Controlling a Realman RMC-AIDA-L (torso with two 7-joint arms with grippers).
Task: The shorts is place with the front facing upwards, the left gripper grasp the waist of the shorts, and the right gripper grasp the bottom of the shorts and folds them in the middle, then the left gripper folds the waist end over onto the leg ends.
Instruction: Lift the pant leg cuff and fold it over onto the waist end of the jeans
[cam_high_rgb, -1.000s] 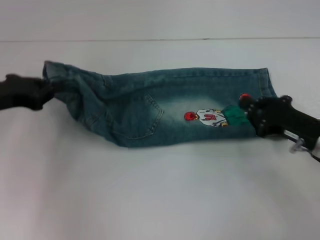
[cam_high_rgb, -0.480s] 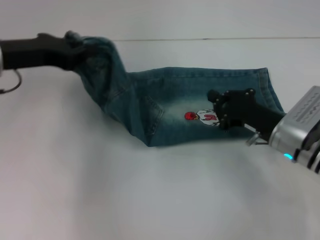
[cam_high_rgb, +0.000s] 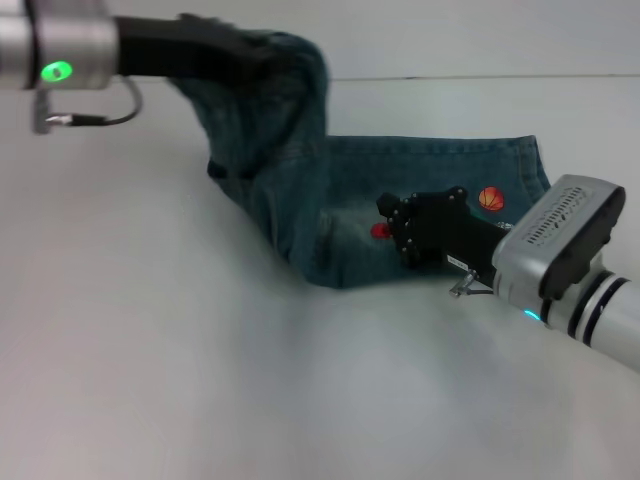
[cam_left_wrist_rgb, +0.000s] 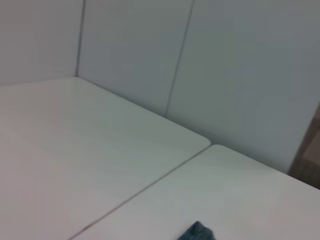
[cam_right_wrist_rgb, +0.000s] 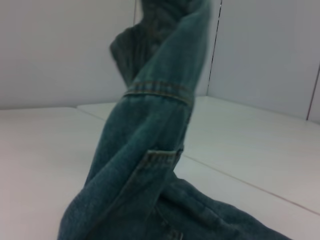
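Note:
The denim shorts lie folded lengthwise on the white table. My left gripper is shut on the waist, held high above the table at the upper left. From there the fabric hangs down in a twisted drape. The bottom of the shorts lies flat at the right. My right gripper rests low on the middle of the shorts, partly covering a red patch. A scrap of denim shows in the left wrist view.
An orange ball patch shows on the leg near the right gripper's housing. A table seam runs along the back, with pale wall panels behind. Bare tabletop stretches in front of the shorts.
The left gripper has risen and travelled right, carrying the waist up off the table. The right gripper has left the leg hems and moved left onto the middle of the shorts.

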